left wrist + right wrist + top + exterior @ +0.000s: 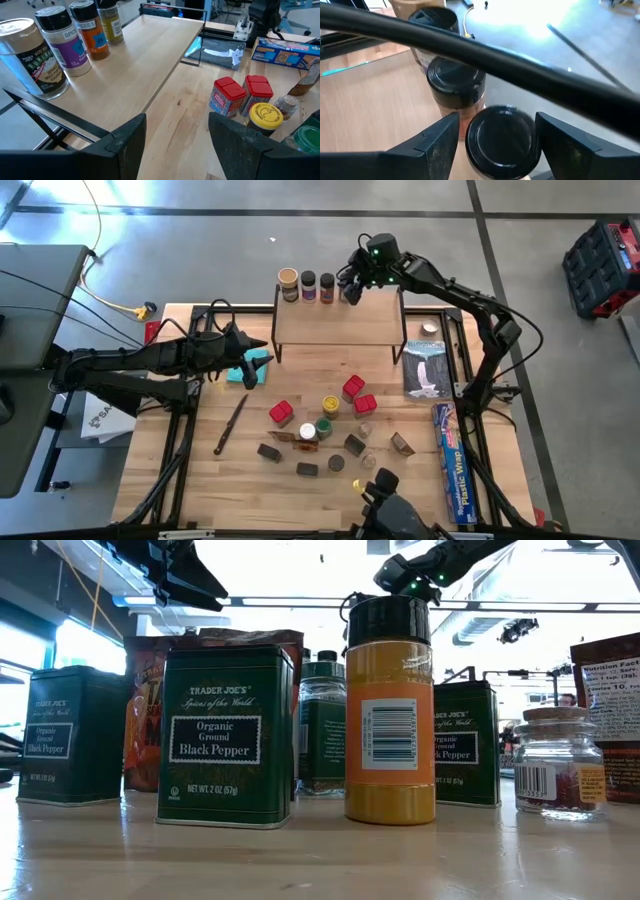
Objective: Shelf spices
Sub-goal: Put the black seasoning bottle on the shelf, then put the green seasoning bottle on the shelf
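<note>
The shelf (pixel 335 325) stands at the table's far middle, with a row of spice jars along its far edge: a tan-lidded jar (pixel 288 283) (pixel 30 55), then two black-lidded jars (pixel 308 285) (pixel 327 286). At the row's right end stands another black-lidded jar (pixel 502 140) (pixel 111 22). My right gripper (pixel 350 288) (pixel 497 145) is open, slanting down over this jar, one finger on each side of its lid. My left gripper (pixel 258 346) (pixel 177 145) hangs open by the shelf's left end, with nothing between its fingers. My right gripper's fingers (pixel 437 145) flank the black lid (pixel 502 135) of the jar at the row's right end, coming from above and from the table's right. Whether they touch the lid, I cannot tell. The jar stands upright on the shelf top.
Many spices stand on the table in front of the shelf: red boxes (pixel 353 388), a yellow-lidded jar (pixel 330 404), dark green tins (pixel 225 735), an orange jar (pixel 390 710). A blue plastic-wrap box (pixel 452 465) lies along the right edge. A teal cloth (pixel 258 365) lies under my left gripper.
</note>
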Robot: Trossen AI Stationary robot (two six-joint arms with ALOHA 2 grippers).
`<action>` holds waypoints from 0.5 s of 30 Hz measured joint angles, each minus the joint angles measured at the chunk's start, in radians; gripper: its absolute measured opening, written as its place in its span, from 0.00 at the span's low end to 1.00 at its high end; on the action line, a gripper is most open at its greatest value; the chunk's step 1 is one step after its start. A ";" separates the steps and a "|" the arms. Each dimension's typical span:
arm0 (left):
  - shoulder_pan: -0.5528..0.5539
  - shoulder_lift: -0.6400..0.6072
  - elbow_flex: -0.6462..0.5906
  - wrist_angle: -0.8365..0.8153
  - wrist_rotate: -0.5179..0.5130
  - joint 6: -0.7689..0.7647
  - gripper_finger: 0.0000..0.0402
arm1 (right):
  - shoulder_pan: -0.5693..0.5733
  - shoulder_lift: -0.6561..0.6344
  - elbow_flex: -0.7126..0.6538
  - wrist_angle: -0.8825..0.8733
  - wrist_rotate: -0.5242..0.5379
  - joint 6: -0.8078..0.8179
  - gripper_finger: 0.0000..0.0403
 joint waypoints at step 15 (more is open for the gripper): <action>0.000 0.000 0.000 -0.001 0.000 -0.009 0.52 | 0.048 -0.212 0.000 -0.008 0.049 -0.108 0.63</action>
